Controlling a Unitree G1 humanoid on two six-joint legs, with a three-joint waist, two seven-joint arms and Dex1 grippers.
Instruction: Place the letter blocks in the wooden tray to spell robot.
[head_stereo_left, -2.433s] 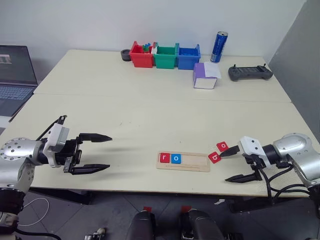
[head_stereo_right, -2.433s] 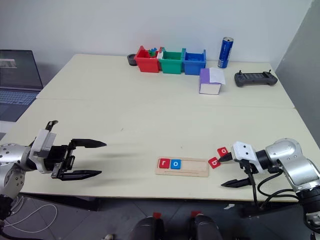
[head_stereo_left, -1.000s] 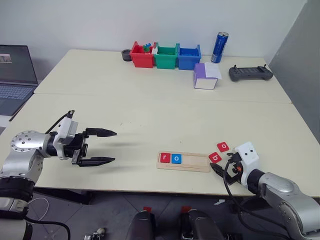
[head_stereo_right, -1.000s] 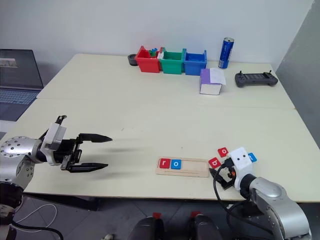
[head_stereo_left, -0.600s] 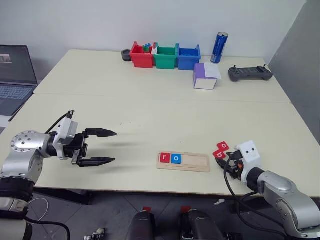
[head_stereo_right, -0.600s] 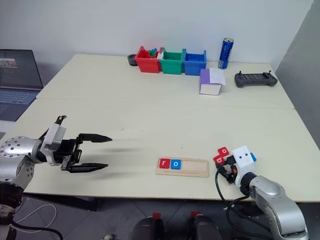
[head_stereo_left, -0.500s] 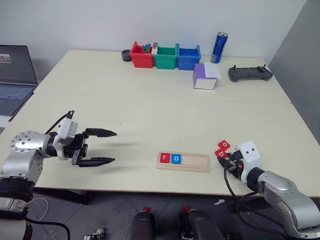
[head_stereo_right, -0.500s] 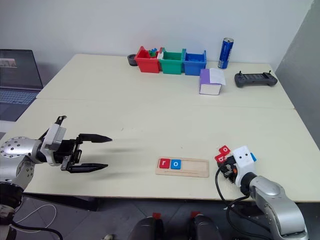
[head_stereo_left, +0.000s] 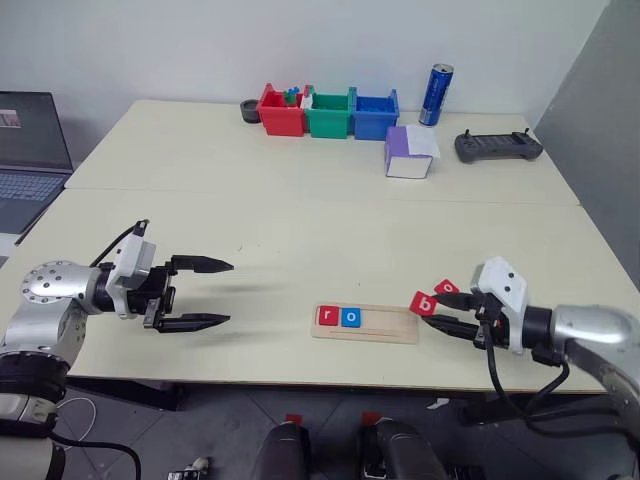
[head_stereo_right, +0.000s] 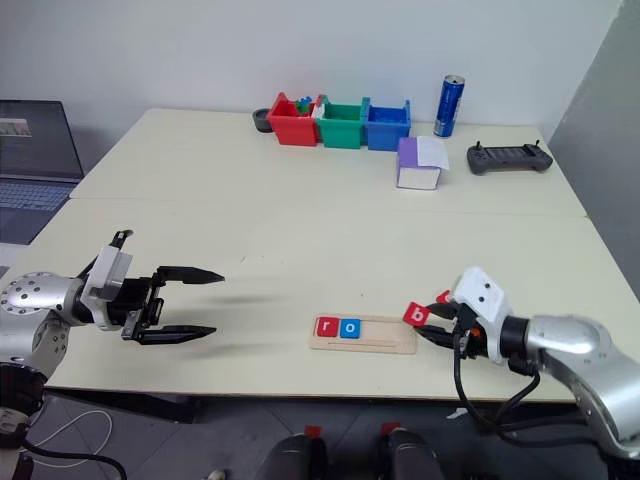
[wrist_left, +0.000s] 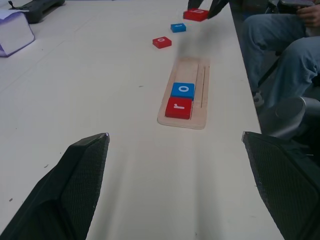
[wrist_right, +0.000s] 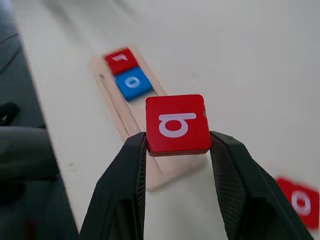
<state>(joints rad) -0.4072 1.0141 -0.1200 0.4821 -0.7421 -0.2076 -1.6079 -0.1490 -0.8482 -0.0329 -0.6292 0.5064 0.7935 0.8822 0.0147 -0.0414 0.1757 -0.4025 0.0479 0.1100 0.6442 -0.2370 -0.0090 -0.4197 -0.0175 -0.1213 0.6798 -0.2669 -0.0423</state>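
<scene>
The right gripper (wrist_right: 177, 145) is clamping the small flat red square "b" block (wrist_right: 177, 123) by two opposite edges, carrying it in the air just beyond the empty end of the long pale-wood grooved tray (head_stereo_left: 366, 324). In that tray a red "r" block (head_stereo_left: 329, 316) and a blue "o" block (head_stereo_left: 351, 318) are sitting side by side. The tile is looking light, stiff and smooth, so an edge pinch suits it, though it could slip. The left gripper (head_stereo_left: 197, 293) is hanging open, well apart from the tray.
</scene>
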